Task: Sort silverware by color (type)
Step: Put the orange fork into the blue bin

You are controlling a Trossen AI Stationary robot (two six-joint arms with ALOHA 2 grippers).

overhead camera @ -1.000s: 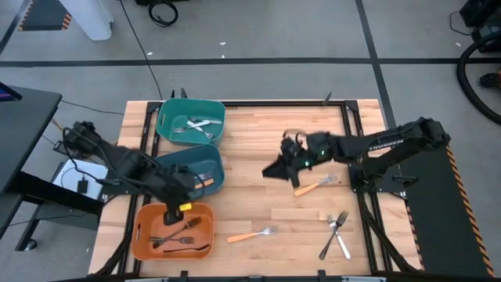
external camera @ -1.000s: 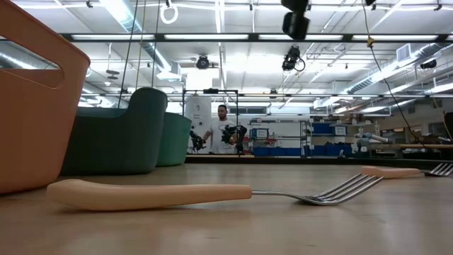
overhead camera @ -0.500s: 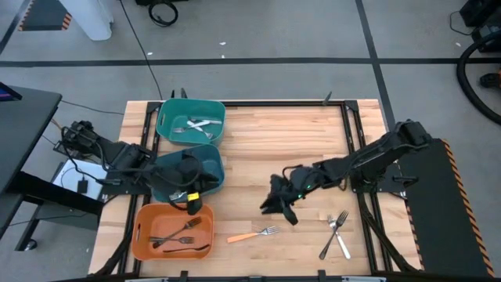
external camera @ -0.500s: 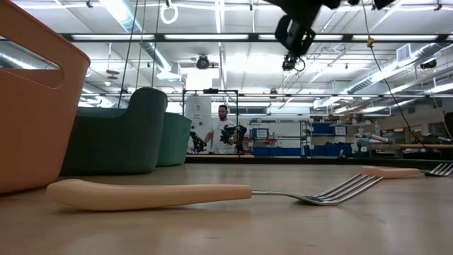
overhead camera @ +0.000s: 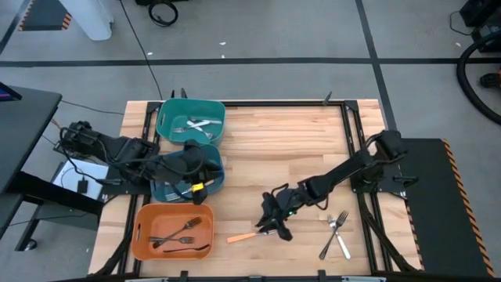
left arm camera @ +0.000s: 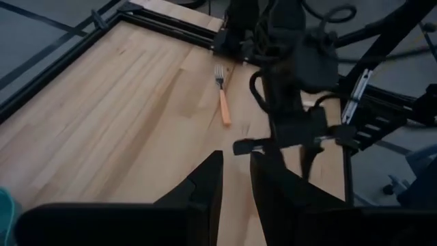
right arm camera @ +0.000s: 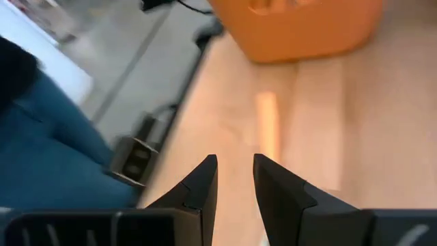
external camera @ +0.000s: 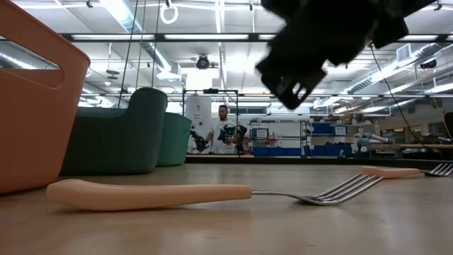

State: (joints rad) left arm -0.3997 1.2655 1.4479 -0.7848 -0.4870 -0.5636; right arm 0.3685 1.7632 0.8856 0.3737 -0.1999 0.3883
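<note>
The right gripper [overhead camera: 275, 225], fingers slightly parted and empty, hangs above the tine end of the orange-handled fork [overhead camera: 252, 234]; its handle points toward the orange plastic bin [overhead camera: 141, 229].

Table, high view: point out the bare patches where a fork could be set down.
Free: the table between the green bin and its right edge. Crowded: near edge, where the right gripper hovers over the orange-handled fork, beside the silver forks and orange bin.

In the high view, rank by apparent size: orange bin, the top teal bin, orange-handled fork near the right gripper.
1-2. Orange bin and top teal bin: too alike to rank.
3. Orange-handled fork, far smaller.
</note>
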